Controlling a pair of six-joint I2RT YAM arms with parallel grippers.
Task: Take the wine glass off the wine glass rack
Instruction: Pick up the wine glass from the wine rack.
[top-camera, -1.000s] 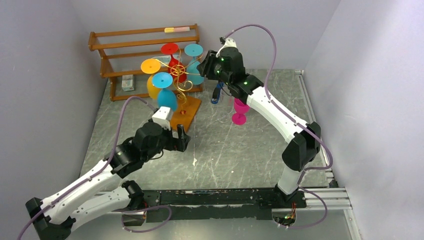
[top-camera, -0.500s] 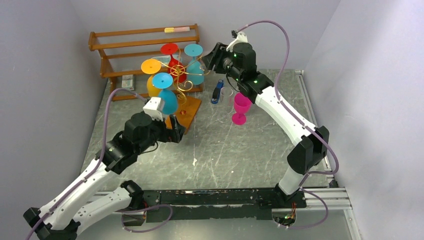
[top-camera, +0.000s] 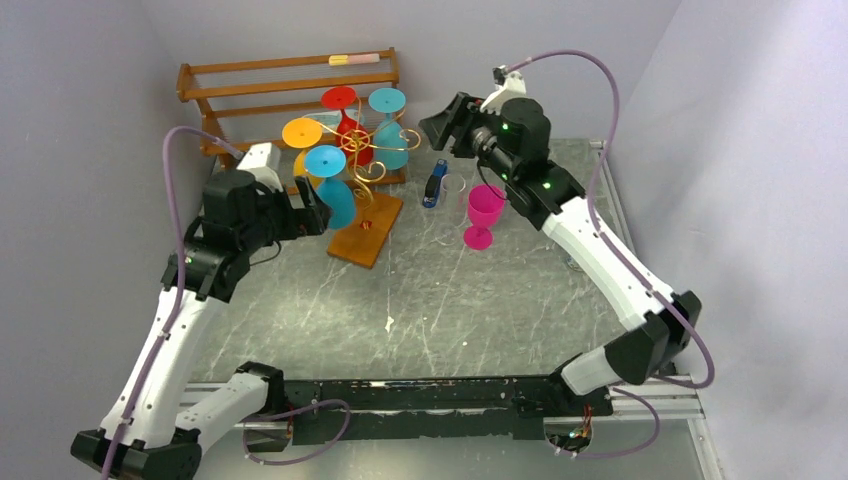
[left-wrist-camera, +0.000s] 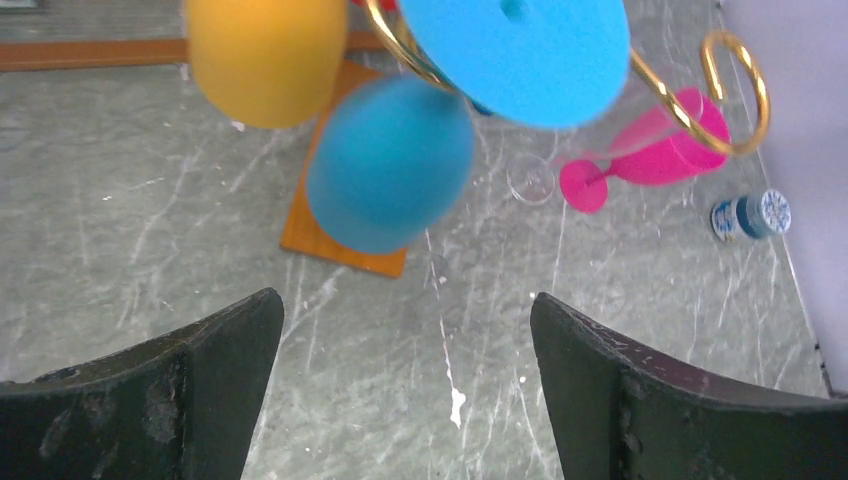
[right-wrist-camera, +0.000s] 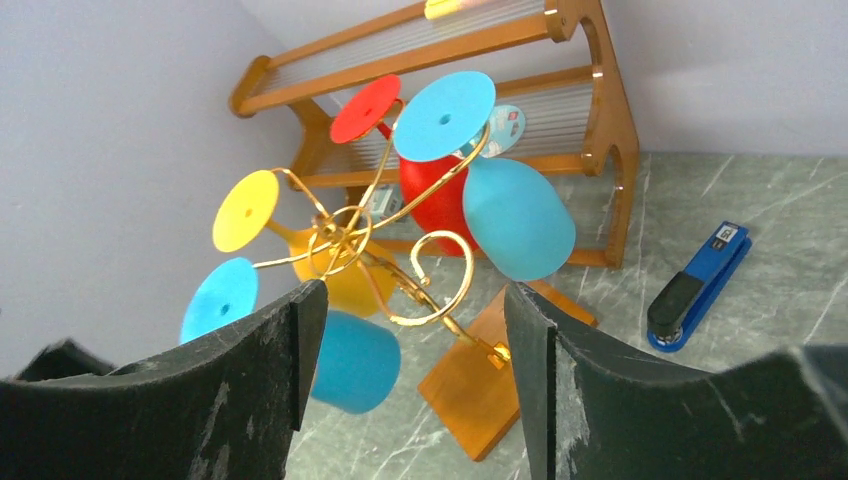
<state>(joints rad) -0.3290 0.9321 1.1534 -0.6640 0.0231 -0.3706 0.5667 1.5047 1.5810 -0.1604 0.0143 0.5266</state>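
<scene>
- Well, top cam shows both arms at once: wine glass rack (top-camera: 365, 190) stands back-left on the table (top-camera: 450, 290) with four glasses hung bowl-down; pink wine glass (top-camera: 482, 212) stands upright on the table to its right, off the rack
- L wrist cam gives the close-up: blue wine glass (left-wrist-camera: 390, 165) hangs just ahead of the left gripper (left-wrist-camera: 405, 300), above the gap, not btwn the fingers; orange wine glass (left-wrist-camera: 265, 60) is up-left, and the pink one plus a small clear glass (left-wrist-camera: 530, 178) are beyond
- R wrist cam shows the rack's far side: red wine glass (right-wrist-camera: 435, 195), teal wine glass (right-wrist-camera: 518, 218), stapler (right-wrist-camera: 700, 285), wooden shelf (right-wrist-camera: 590, 130) behind
- Left gripper: jaws spread wide, empty, just beside the blue glass
- Right gripper (top-camera: 445, 125): jaws apart, empty, raised right of the rack, clear of it
- Left arm (top-camera: 180, 300) rears up, wrist aimed right at the rack; right arm (top-camera: 600, 260) stretches long toward the back, wrist aimed left
</scene>
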